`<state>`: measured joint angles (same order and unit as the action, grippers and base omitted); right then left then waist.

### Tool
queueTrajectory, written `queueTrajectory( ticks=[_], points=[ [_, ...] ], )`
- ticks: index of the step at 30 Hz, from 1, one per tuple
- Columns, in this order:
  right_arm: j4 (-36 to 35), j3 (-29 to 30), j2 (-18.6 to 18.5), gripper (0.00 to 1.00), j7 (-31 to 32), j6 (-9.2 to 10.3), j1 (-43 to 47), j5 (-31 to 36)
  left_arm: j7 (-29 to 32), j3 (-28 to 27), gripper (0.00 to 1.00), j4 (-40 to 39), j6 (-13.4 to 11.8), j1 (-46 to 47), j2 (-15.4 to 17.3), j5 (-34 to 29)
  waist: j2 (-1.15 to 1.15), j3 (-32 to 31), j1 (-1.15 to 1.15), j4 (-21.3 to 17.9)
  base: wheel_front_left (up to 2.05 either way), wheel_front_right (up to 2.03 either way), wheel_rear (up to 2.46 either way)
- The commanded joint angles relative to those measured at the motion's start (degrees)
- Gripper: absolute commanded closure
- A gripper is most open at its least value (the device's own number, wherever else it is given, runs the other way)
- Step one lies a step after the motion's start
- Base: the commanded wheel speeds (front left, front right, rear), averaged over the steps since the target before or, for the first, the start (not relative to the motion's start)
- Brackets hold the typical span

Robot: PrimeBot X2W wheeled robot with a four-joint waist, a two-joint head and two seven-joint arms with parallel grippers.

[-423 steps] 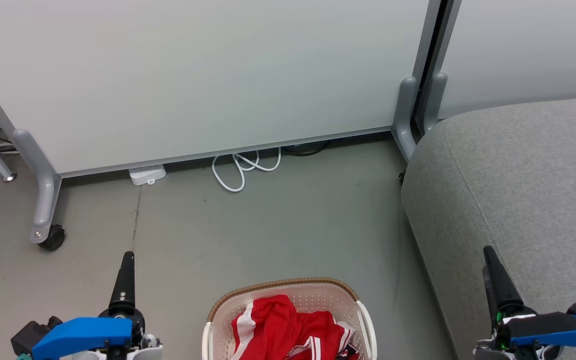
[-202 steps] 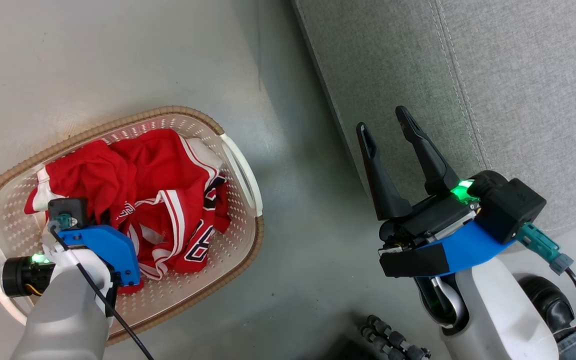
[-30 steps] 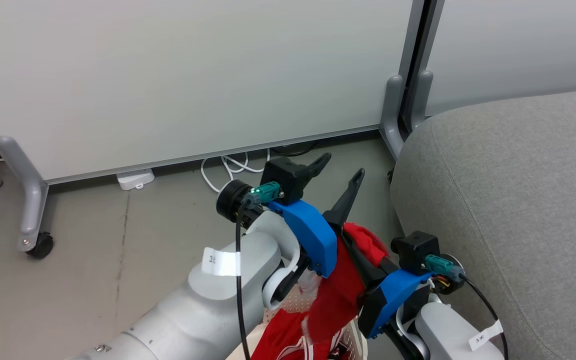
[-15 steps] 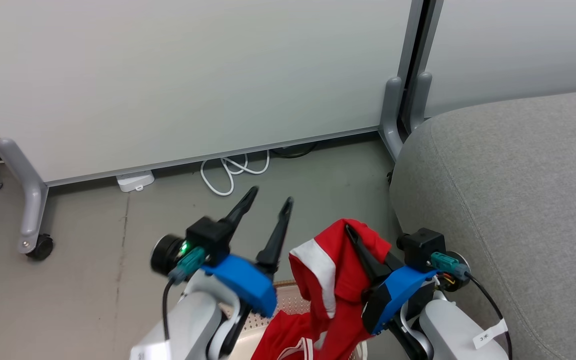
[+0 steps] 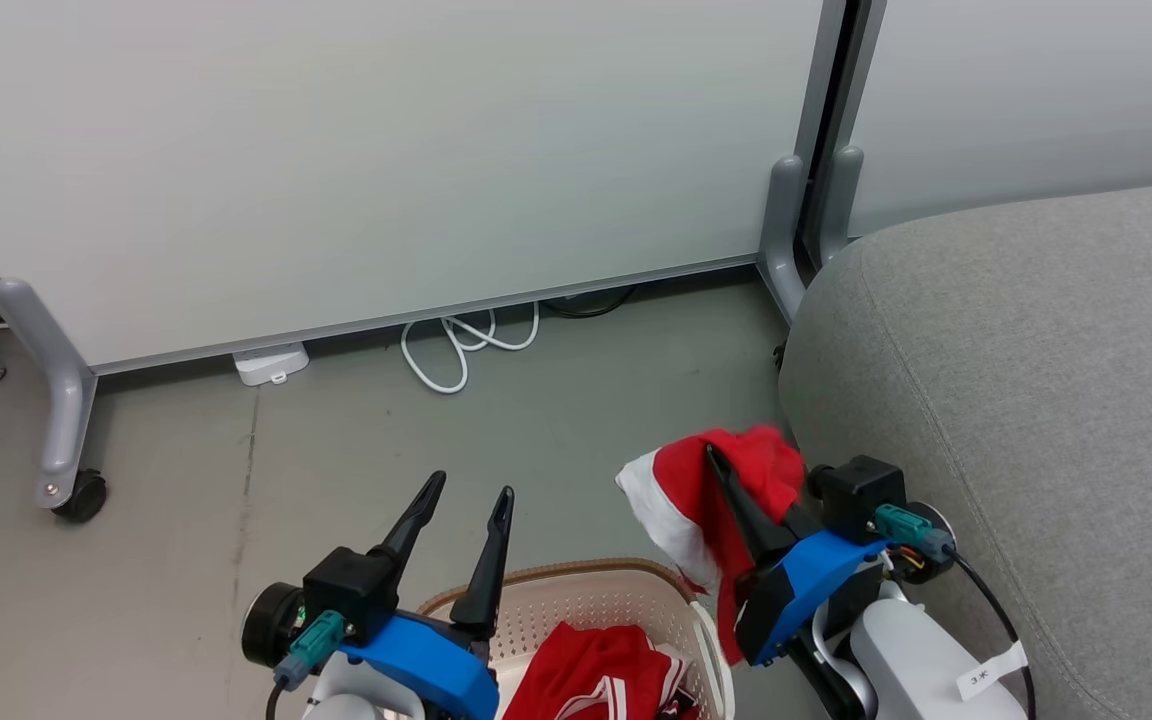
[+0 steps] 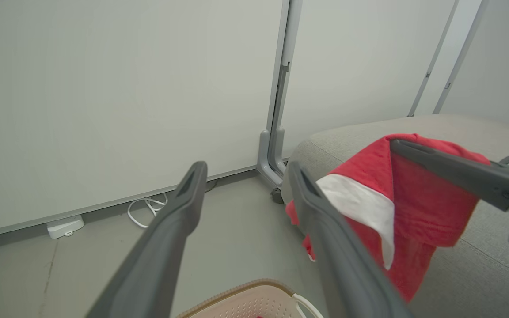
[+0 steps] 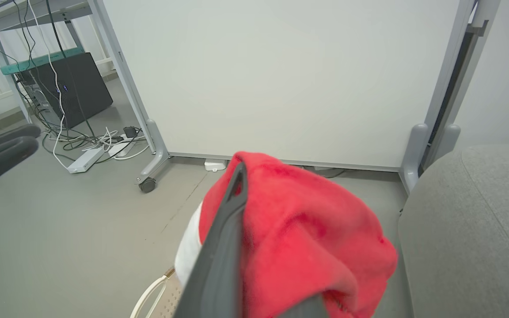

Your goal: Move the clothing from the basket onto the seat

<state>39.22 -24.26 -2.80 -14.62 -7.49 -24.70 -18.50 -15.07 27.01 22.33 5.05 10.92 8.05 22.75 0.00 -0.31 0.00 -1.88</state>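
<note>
My right gripper (image 5: 721, 462) is shut on a red garment with a white stripe (image 5: 696, 490), one piece of the clothing, held up just left of the grey seat (image 5: 1036, 380). The fabric drapes over the right fingers (image 7: 232, 221) and hangs down toward the basket (image 5: 576, 590). In the left wrist view the same garment (image 6: 413, 207) hangs in front of the seat (image 6: 347, 137). A second red garment (image 5: 596, 675) lies in the cream basket with its brown rim. My left gripper (image 5: 466, 495) is open and empty above the basket's left side.
White partition panels on grey wheeled feet (image 5: 66, 440) stand behind. A white cable coil (image 5: 461, 345) and a small white box (image 5: 271, 362) lie on the grey floor by the panel. Cables and a black box (image 7: 73, 88) sit at the far left.
My left gripper has let go of the garment and drawn back down to the left, open. The right gripper keeps the garment, which has bunched up and shifted a little toward the seat.
</note>
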Motion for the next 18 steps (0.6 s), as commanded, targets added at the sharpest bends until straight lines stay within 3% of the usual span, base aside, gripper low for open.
queueTrajectory(
  ticks=[1,9,18],
  points=[
    [-0.43,0.23,-0.16,1.00,0.15,-0.01,0.83,0.54,-0.16,-0.83,0.00,-0.23,0.39,-0.69,-0.39,-0.78,0.00,0.01,0.00,0.03,0.00,0.00,0.00],
    [-1.61,0.77,-0.16,1.00,0.38,-0.01,1.61,0.41,-0.16,-4.93,0.00,-0.82,1.83,-2.06,-2.52,-4.16,0.00,0.00,0.00,-0.57,0.00,0.00,0.00],
    [-3.17,0.48,-0.16,1.00,0.71,-0.01,1.50,0.18,-0.15,-6.61,0.00,-0.91,2.49,-2.27,-3.70,-5.33,0.00,0.60,0.00,-6.46,0.00,0.00,0.00]
  ],
)
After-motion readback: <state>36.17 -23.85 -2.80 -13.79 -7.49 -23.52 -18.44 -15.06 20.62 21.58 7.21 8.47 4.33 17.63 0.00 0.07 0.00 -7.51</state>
